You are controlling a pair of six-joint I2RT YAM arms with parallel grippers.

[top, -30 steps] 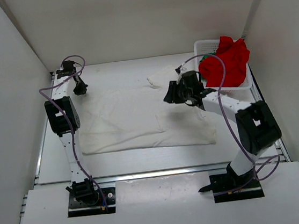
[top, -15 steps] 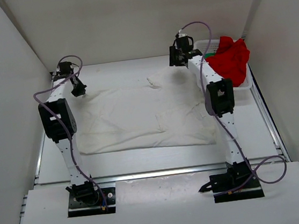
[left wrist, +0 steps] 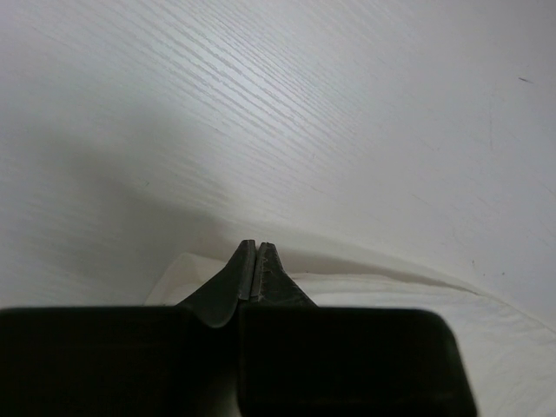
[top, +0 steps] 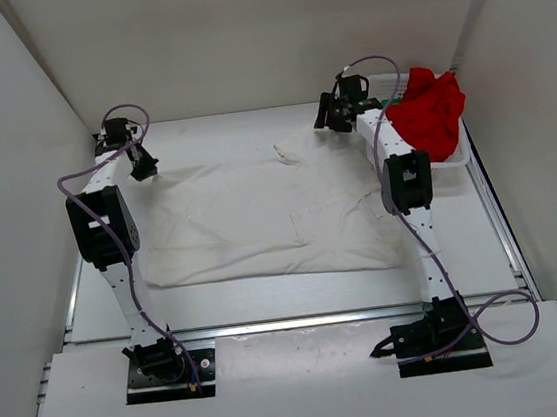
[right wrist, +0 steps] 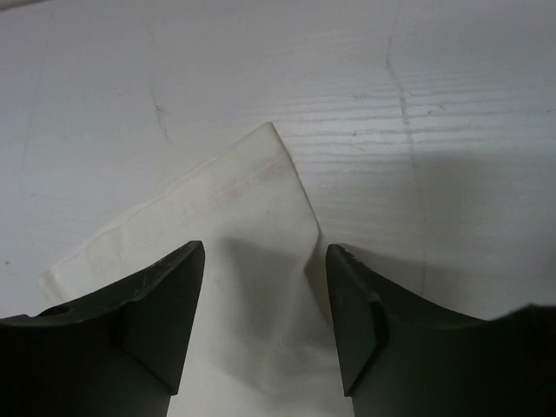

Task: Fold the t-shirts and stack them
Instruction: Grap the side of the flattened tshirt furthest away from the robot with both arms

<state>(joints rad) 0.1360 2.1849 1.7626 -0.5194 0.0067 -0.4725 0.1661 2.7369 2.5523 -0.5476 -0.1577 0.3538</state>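
A white t-shirt point(top: 260, 221) lies spread flat on the table. My left gripper point(top: 145, 169) is at its far left corner. In the left wrist view its jaws point(left wrist: 252, 247) are shut, with the shirt's edge point(left wrist: 391, 295) just beneath them. I cannot tell if any cloth is pinched. My right gripper point(top: 330, 120) is at the far right, by the shirt's sleeve. In the right wrist view it point(right wrist: 265, 256) is open, one finger on each side of the sleeve's corner point(right wrist: 243, 195). A red t-shirt point(top: 428, 111) is heaped in a white basket point(top: 459, 158).
The basket stands at the far right corner, close to my right arm. White walls enclose the table at the back and on both sides. A bare strip of table point(top: 269, 300) runs between the shirt and the arm bases.
My right arm has swung from over the shirt's right middle out to the far edge by the sleeve. My left gripper has shifted slightly toward the far left corner.
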